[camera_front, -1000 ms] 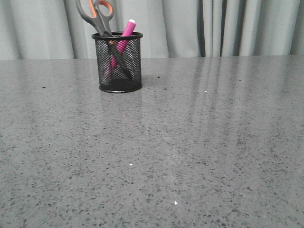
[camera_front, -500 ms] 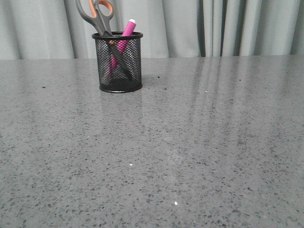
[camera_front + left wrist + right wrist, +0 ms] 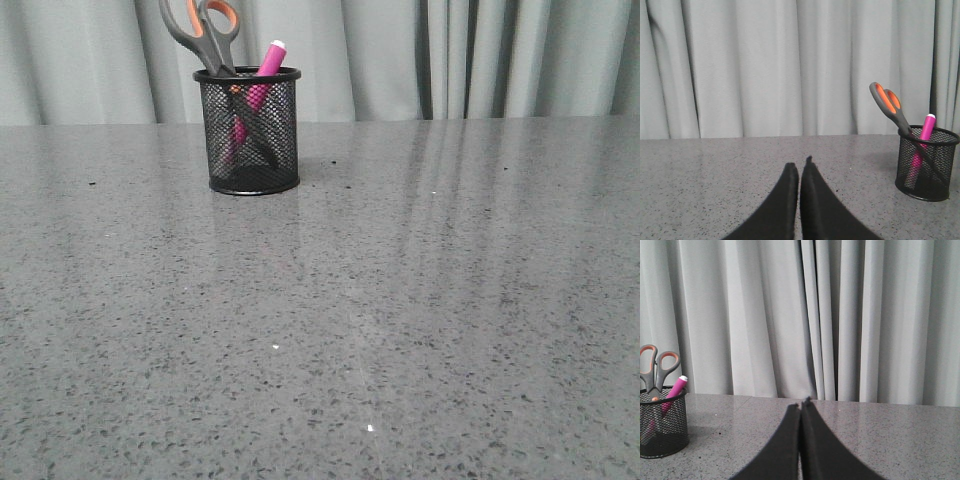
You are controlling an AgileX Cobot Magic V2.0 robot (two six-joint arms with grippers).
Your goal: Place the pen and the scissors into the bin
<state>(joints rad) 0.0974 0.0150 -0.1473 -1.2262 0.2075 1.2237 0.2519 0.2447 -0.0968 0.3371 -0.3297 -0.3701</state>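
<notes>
A grey speckled table (image 3: 400, 300) fills most of the front view, and pale pleated curtains (image 3: 500, 60) hang along its far edge. Toward the far left of the table stands the bin (image 3: 250, 135), a black wire-mesh cup with a solid rim, upright on the surface. Both of the task's things are inside it. The scissors (image 3: 205, 35) stand blades-down in the bin, their dark grey handles with orange-lined loops rising well above the rim and leaning to the left; through the mesh the blades seem to run down to the bottom, though the wire makes that hard to read. The pen (image 3: 265, 65) stands beside them, tilted to the right, its magenta body crossing the scissors inside the cup and its white end poking just above the rim. Neither arm shows in the front view. In the left wrist view the left gripper (image 3: 800, 165) sits low over the table with its two black fingers pressed together, nothing between them, and the bin off to one side. The right gripper (image 3: 801, 404) likewise has its fingers together and empty, well apart from the bin.
</notes>
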